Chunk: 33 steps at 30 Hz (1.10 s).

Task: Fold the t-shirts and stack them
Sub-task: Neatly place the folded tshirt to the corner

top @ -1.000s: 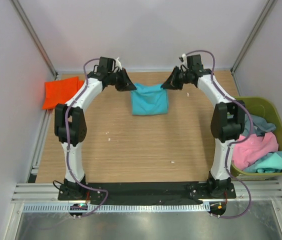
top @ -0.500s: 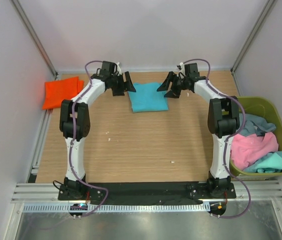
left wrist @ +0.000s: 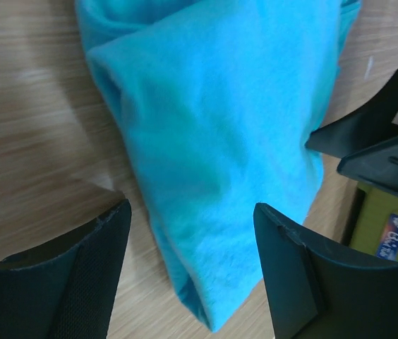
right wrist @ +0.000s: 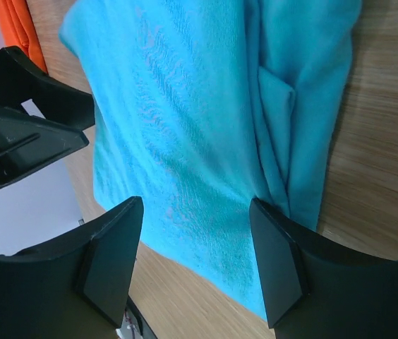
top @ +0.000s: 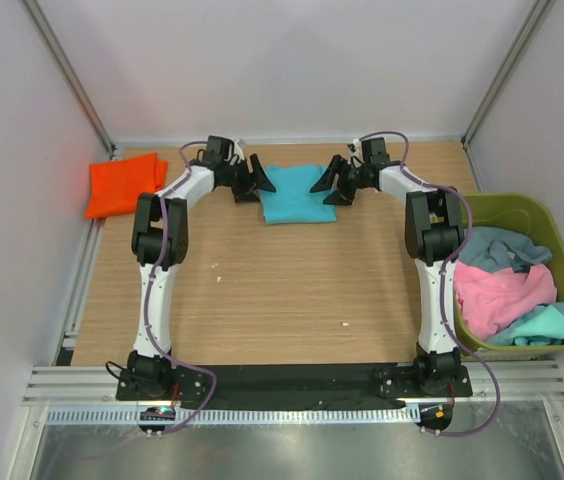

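Note:
A folded turquoise-blue t-shirt (top: 297,194) lies flat at the back middle of the table. It fills the left wrist view (left wrist: 220,141) and the right wrist view (right wrist: 199,127). My left gripper (top: 260,178) is open at the shirt's left edge, holding nothing. My right gripper (top: 326,184) is open at its right edge, holding nothing. A folded bright orange t-shirt (top: 122,184) lies at the back left; a strip of it shows in the right wrist view (right wrist: 19,28). Pink (top: 502,295), grey-blue (top: 507,248) and teal (top: 547,325) shirts lie heaped in the bin.
The olive-green plastic bin (top: 542,212) stands off the table's right edge. White walls with metal posts close in the back and sides. A metal rail runs along the front by the arm bases. Bare wood table (top: 282,290) lies in front of the blue shirt.
Both grippers lowered the turquoise shirt, let go of it and opened. It now lies flat and folded, with the grippers beside its edges.

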Motion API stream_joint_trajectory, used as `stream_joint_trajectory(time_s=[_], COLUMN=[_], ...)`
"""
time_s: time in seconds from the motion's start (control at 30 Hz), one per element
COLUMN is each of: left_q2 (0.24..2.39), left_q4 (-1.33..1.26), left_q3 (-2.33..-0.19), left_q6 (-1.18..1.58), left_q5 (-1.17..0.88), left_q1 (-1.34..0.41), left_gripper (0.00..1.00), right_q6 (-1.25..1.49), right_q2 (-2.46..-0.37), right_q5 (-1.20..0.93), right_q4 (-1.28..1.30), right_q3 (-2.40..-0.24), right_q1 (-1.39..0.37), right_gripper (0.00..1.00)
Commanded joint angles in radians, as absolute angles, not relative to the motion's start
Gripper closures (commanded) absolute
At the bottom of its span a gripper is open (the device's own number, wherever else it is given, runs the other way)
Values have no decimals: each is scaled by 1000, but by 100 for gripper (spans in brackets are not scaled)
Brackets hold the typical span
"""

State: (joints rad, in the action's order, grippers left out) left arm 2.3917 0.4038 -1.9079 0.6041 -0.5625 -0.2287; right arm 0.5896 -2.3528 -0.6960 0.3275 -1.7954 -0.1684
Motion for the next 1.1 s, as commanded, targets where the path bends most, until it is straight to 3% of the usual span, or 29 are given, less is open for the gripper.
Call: stream_joint_trajectory(time_s=[0.0,0.13,0.23,0.27,0.33,0.53,0.73,0.87,0.93,0.97,1.07], left_q2=[2459,2496,2514,2516,2511,2433,2303,2284,2327,2362,2356], left_q4=[322,273,247,247,284,403,609,829,972,1086,1167], left_q3=[-1937,-1939,-1933,-1936,-1950,-2048,-2105,-2172,-2276,-2371,-2396], left_q6=[650,678,686,686,652,435,177,43,-30,-75,-113], left_q5=[-624,-687,-701,-693,-625,-600,-591,-568,-560,-551,-519], left_q1=[-229,-236,-242,-245,-242,-212,-150,-83,-65,-55,-5], left_gripper=[30,44,70,86,100,100,100,100,100,100,100], right_q6=[594,592,589,589,588,522,201,95,89,80,60], right_q2=[-2358,-2359,-2359,-2356,-2353,-2261,-2047,-1938,-1879,-1862,-1793], right_q5=[-693,-689,-681,-680,-678,-678,-517,-338,-238,-223,-221], right_q4=[304,302,304,305,304,340,497,522,520,523,519], right_q3=[-1832,-1815,-1802,-1799,-1795,-1786,-1732,-1632,-1576,-1560,-1491], right_q1=[-175,-173,-175,-173,-175,-167,-164,-164,-164,-163,-164], right_gripper=[32,32,32,32,32,32,29,25,14,13,13])
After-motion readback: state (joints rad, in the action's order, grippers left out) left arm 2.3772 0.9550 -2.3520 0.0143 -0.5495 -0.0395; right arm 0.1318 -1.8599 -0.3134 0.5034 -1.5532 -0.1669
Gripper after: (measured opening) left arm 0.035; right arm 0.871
